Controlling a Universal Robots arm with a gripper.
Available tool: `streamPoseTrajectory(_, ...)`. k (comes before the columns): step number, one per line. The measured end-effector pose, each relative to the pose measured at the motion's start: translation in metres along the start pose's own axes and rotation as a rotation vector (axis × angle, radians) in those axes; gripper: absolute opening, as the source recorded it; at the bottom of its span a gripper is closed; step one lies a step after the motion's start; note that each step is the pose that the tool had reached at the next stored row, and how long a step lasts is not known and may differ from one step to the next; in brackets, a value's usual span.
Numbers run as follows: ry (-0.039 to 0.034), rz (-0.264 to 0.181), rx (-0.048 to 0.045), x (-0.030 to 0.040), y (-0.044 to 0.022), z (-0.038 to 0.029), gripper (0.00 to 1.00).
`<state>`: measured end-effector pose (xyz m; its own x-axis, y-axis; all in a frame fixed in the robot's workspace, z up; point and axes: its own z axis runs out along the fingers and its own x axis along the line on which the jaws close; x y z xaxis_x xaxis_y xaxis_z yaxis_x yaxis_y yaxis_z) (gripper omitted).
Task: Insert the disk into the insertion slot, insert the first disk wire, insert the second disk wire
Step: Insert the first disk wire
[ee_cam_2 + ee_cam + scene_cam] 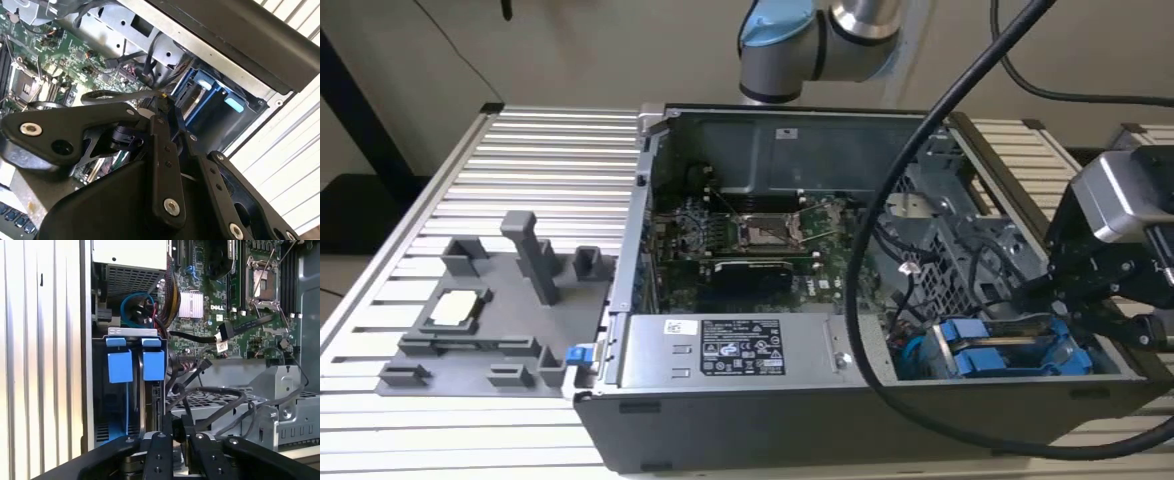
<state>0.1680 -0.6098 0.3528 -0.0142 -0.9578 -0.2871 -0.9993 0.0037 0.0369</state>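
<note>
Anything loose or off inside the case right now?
One loose end: a black cable's connector hangs unplugged over the motherboard. The blue-framed disk sits square in the insertion slot; claw grips a dark wire. No damage visible.

Shows a silver-grey arm joint (854,30) with a light-blue cap (767,35). Carries a grey, boxy camera housing (1121,195) at the wrist, trailed by thick black cables (907,190). Ends in a matte black gripper (177,432): flat, rounded linkage plates (65,132), slim fingers (162,150) dotted with small dark screw holes, silver hex-socket bolts (31,129) at the pivots.
</note>
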Motion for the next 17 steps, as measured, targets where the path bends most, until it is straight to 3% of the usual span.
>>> streamPoseTrajectory(6,-0.0018,0.002,-0.0002,0.0029,-0.0005,0.0002,0.19)
streamPoseTrajectory(10,-0.0102,0.001,-0.0003,0.0045,-0.0016,0.0052,0.19)
streamPoseTrajectory(17,-0.0153,0.0,-0.0008,0.0074,-0.0065,0.012,0.19)
